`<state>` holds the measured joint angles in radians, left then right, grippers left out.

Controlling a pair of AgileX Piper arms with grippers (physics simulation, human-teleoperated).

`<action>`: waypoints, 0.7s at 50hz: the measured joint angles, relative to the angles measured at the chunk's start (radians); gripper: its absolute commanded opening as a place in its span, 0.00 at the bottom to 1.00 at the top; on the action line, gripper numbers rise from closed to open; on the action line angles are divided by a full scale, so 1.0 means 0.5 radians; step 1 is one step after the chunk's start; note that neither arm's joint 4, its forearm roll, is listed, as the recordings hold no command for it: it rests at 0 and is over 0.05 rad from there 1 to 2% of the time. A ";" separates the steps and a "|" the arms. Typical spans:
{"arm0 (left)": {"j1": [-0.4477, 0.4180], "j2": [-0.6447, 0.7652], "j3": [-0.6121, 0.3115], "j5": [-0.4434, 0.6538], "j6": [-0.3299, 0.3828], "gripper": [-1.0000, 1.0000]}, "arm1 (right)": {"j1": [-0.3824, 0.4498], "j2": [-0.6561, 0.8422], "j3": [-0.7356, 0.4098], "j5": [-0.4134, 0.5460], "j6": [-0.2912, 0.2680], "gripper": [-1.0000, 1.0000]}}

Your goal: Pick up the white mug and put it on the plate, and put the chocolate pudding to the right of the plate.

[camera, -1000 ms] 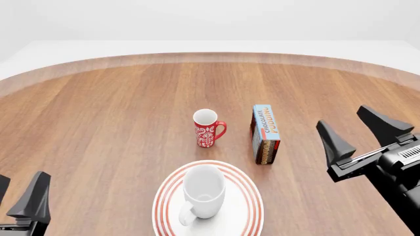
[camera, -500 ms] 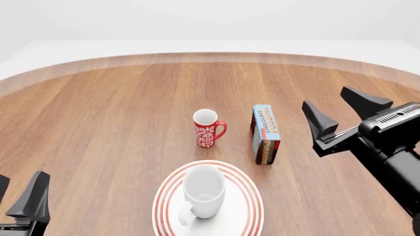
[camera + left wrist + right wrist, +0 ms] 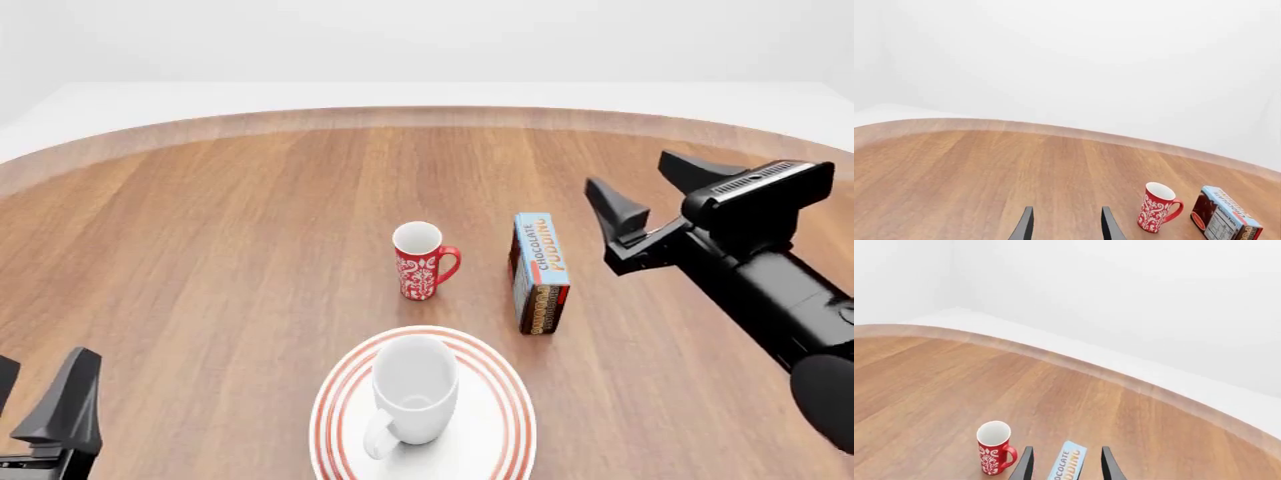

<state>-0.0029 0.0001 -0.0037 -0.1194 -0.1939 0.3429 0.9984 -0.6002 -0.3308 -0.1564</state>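
Nearest the camera in the front view, at about 7 o'clock, the left gripper (image 3: 34, 410) sits idle at the table's edge, only partly in frame; its own wrist camera shows the two fingers apart with nothing between them.

Just beyond, at 6 o'clock, the white mug (image 3: 411, 400) stands upright on the plate (image 3: 510, 400), handle turned toward the near left. Judging by that, the first half of the task looks done.

Farther in, near the middle of the table (image 3: 200, 250), the chocolate pudding (image 3: 539, 272) stands on its long, narrow side at roughly 12 to 1 o'clock from the plate, behind its right rim and apart from it, rather than beside it on the right. The red mug (image 3: 422, 261) stands just to its left, at the plate's 12 o'clock, with a clear gap between the two. The box is untouched, so placing it at the plate's 3 o'clock is what remains.

At about 3 o'clock from the box, the right gripper (image 3: 650, 198) hovers above the table with its fingers spread wide and empty, pointing toward the box. Its wrist camera frames the box's top between the fingertips, which suggests an approach for the grasp.
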 measured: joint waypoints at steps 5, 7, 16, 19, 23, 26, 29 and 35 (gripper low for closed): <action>0.002 0.000 0.001 -0.002 -0.003 1.00 | 0.006 0.063 -0.056 0.024 0.009 1.00; 0.003 0.000 0.002 -0.002 -0.004 1.00 | 0.008 0.088 -0.078 0.034 0.013 1.00; 0.005 0.000 0.002 -0.005 -0.008 1.00 | 0.014 0.192 -0.177 0.085 0.039 1.00; 0.005 0.000 0.002 -0.005 -0.010 1.00 | 0.014 0.226 -0.204 0.100 0.051 1.00; 0.006 0.000 0.002 -0.005 -0.012 1.00 | 0.014 0.276 -0.241 0.121 0.071 1.00; 0.006 0.000 0.002 -0.005 -0.013 1.00 | 0.014 0.311 -0.265 0.136 0.082 1.00; 0.006 0.000 0.001 -0.004 -0.015 1.00 | 0.013 0.347 -0.292 0.152 0.096 1.00; 0.008 0.000 0.001 -0.004 -0.018 1.00 | 0.010 0.413 -0.339 0.184 0.123 1.00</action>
<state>0.0012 0.0001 -0.0033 -0.1214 -0.2029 0.3481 1.2050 -0.7696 -0.2388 -0.0950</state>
